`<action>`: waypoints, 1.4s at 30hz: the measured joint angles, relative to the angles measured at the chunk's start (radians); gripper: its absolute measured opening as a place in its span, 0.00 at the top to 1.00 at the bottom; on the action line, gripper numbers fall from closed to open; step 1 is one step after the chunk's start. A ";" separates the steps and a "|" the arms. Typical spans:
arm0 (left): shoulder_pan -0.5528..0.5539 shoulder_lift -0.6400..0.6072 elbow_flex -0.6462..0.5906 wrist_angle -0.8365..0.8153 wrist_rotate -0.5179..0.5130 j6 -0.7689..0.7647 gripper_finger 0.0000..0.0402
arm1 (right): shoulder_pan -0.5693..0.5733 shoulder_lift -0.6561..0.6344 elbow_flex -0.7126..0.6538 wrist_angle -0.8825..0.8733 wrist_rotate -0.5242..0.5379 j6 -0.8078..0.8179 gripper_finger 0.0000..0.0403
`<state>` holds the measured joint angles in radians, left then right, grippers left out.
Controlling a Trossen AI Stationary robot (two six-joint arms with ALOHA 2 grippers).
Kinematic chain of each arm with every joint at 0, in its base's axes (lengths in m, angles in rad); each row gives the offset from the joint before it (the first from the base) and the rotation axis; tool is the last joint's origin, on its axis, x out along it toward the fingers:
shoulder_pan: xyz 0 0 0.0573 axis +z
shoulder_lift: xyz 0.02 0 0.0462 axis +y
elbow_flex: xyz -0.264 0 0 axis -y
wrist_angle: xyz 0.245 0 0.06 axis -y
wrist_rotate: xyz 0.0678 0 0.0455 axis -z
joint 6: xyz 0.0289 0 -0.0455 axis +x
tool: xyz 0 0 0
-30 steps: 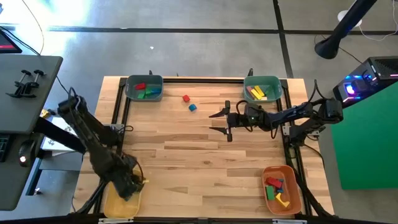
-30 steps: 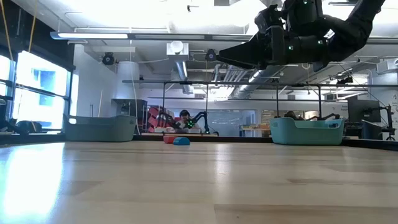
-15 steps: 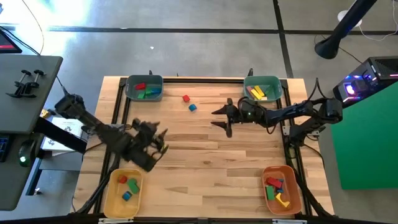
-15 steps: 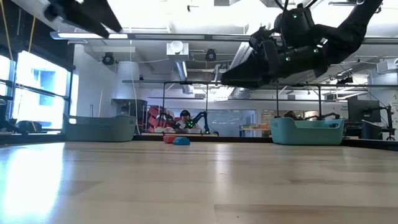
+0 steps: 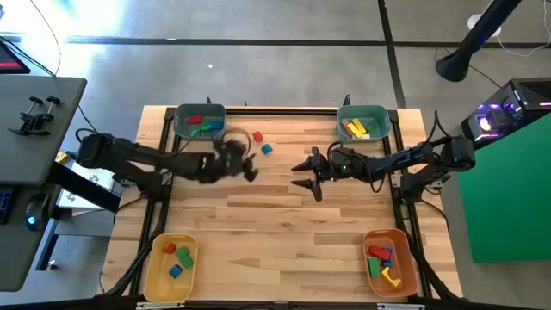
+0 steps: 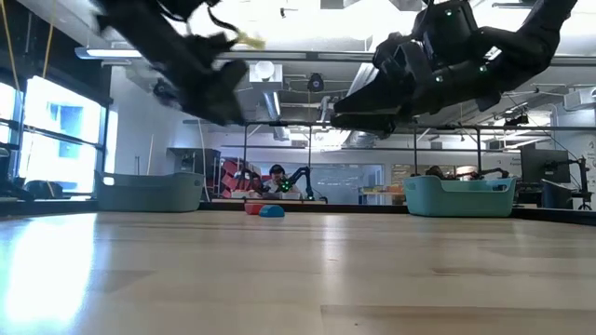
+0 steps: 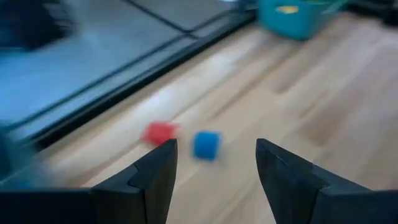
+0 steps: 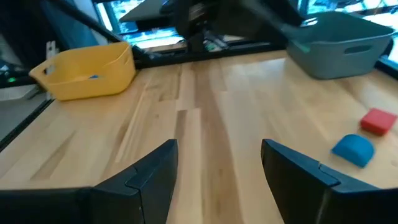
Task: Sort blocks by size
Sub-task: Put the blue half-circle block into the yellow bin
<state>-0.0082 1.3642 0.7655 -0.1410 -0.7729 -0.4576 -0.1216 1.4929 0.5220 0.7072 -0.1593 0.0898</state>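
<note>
Two small blocks lie on the bare table near its far edge: a red one and a blue one. They also show in the left wrist view, red and blue, and in the right wrist view, red and blue. My left gripper hovers just left of and nearer than them, open and empty, its fingers pointing toward them. My right gripper hovers to their right over the table's middle, open and empty. Other blocks lie in the bins.
A teal bin with red and green blocks stands at the far left and a teal bin with yellow blocks at the far right. A yellow bin is at the near left, an orange bin at the near right.
My left gripper has swung from over the yellow bin at the near left across the table toward the far edge, and now hovers close to the red and blue blocks. My right gripper has stayed near the table's middle.
</note>
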 joint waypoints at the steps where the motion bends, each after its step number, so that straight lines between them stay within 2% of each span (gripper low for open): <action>1: 0.042 0.016 -0.002 0.073 0.075 0.052 0.50 | 0.008 0.000 0.000 -0.007 0.000 0.000 0.44; 3: 0.121 0.059 0.020 0.166 0.188 0.114 0.50 | 0.027 0.000 0.000 -0.024 0.020 0.001 0.44; 5: 0.193 0.118 0.069 0.165 0.267 0.164 0.50 | 0.046 0.000 0.000 -0.039 0.065 0.010 0.44; 11: 0.336 0.353 0.290 -0.032 0.383 0.251 0.50 | 0.077 0.000 0.000 -0.077 0.151 0.015 0.44; 17: 0.380 0.532 0.463 -0.204 0.526 0.266 0.50 | 0.078 0.000 0.000 -0.090 0.153 0.015 0.44; 23: 0.381 0.592 0.487 -0.208 0.528 0.250 0.50 | 0.078 0.000 0.000 -0.121 0.153 0.015 0.44; 32: 0.385 0.593 0.477 -0.229 0.526 0.226 0.49 | 0.078 0.000 0.000 -0.135 0.153 -0.011 0.44; 38: 0.405 0.595 0.456 -0.230 0.586 0.197 0.41 | 0.078 0.000 0.000 -0.135 0.153 -0.011 0.44; 42: 0.415 0.622 0.457 -0.217 0.591 0.189 0.34 | 0.078 0.000 0.000 -0.135 0.153 -0.011 0.44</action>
<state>0.4070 1.9859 1.2221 -0.3582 -0.1822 -0.2684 -0.0441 1.4929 0.5220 0.5724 -0.0063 0.0788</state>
